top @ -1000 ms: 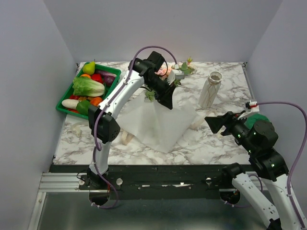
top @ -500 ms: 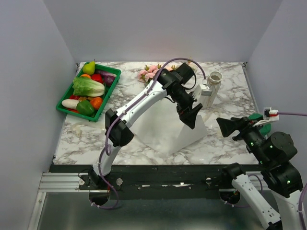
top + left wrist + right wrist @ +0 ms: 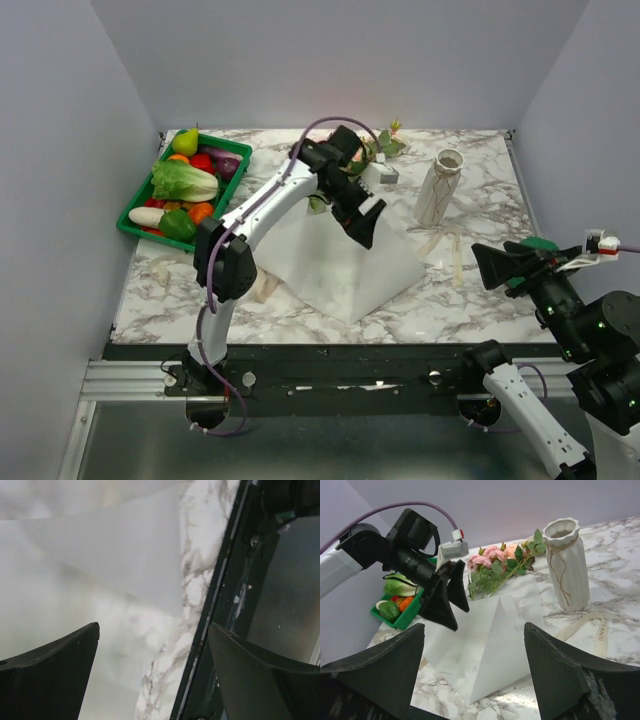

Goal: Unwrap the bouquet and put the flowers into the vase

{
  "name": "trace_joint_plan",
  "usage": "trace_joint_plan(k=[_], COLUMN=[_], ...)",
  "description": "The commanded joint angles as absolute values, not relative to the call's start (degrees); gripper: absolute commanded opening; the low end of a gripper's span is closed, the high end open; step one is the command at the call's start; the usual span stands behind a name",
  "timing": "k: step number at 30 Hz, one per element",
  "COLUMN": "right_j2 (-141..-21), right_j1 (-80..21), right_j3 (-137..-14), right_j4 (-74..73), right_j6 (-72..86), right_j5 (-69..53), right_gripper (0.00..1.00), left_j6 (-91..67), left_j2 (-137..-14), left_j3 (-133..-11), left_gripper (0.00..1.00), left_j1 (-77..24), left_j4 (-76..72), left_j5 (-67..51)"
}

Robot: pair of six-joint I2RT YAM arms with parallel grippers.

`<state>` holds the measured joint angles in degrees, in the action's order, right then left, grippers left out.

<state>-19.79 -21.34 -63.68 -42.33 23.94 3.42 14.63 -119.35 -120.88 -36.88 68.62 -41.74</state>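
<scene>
Flowers (image 3: 492,562) — pink and peach roses with green leaves — lying on the marble table (image 3: 200,300) at its far edge, just behind the white paper (image 3: 340,265), left of the vase (image 3: 440,187) and outside it. Vase upright. Cream ribbon (image 3: 601,630) loose by the vase's foot, printed letters "TERNA" legible, the rest not. Left gripper (image 3: 153,625) above the paper, jaws spread wide, holding nothing. Right gripper (image 3: 474,626) off at the near right — jaws apart, empty.
</scene>
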Motion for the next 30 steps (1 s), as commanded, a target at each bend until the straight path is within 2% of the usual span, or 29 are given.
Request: trace_joint_plan(k=[1, 4, 8, 14, 20, 30], right_j2=[-20.39, -20.30, -19.86, -19.60, -20.30, -20.74], right_j1=[-21.27, -21.27, -21.27, -21.27, -21.27, -21.27], right_j3=[-63.98, -64.60, -64.43, -61.35, -59.77, -58.10], right_j4=[-44.30, -44.82, -45.88, -44.57, -42.28, -40.35], right_j6=[22.94, 22.94, 22.68, 22.50, 22.76, 23.82], right_j5=[5.01, 5.18, 5.45, 4.57, 2.82, 0.70], right_gripper=[0.88, 0.88, 0.88, 0.88, 0.88, 0.88], left_j6=[15.21, 14.68, 15.73, 13.45, 17.39, 18.19], left_j2=[-117.77, -121.89, -126.12, -118.66, -124.70, -127.52], left_j3=[-118.21, -122.42, -129.63, -118.67, -121.46, -119.09], left_gripper=[0.99, 0.99, 0.99, 0.99, 0.99, 0.99], left_j1=[-48.76, -51.85, -51.25, -40.27, -30.07, -27.25], left_j4=[67.94, 69.17, 73.29, 62.68, 64.24, 57.92], left_j5=[-45.61, -46.84, -46.85, -40.36, -33.76, -25.41])
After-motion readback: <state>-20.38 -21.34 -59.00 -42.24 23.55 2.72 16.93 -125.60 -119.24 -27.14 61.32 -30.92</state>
